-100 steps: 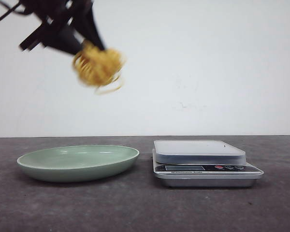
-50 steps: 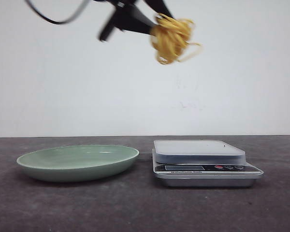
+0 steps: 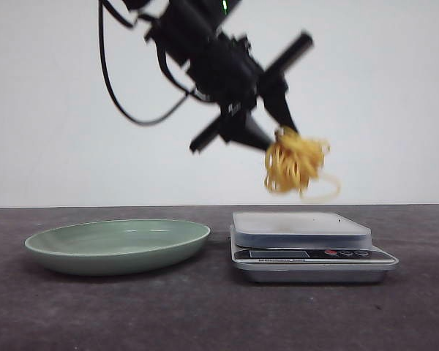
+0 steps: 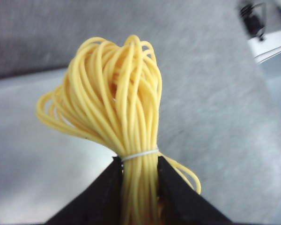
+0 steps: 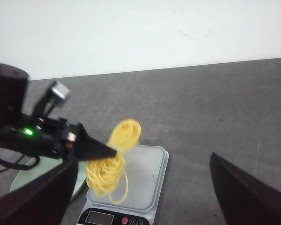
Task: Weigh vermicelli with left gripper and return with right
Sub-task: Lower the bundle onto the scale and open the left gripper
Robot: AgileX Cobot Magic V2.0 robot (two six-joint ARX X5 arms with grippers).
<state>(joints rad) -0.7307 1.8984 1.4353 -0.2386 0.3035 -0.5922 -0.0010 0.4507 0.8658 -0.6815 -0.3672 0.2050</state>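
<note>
The vermicelli (image 3: pixel 296 164) is a yellow looped bundle tied with a white band. My left gripper (image 3: pixel 282 135) is shut on it and holds it in the air a little above the platform of the silver scale (image 3: pixel 301 227). In the left wrist view the fingers (image 4: pixel 175 197) clamp the bundle (image 4: pixel 117 93) just below the band. My right gripper (image 5: pixel 144 158) is open and empty, its fingers spread wide, high above the table. Its view looks down on the vermicelli (image 5: pixel 110 168), the scale (image 5: pixel 147 180) and the left gripper (image 5: pixel 110 151). The right gripper is out of the front view.
A pale green plate (image 3: pixel 117 245) lies empty to the left of the scale; its rim shows in the right wrist view (image 5: pixel 23 178). The scale's display and buttons (image 3: pixel 311 254) face the front. The table is dark grey, with a white wall behind.
My left gripper has carried the vermicelli to the right and downward, from high above the plate to just above the scale's platform.
</note>
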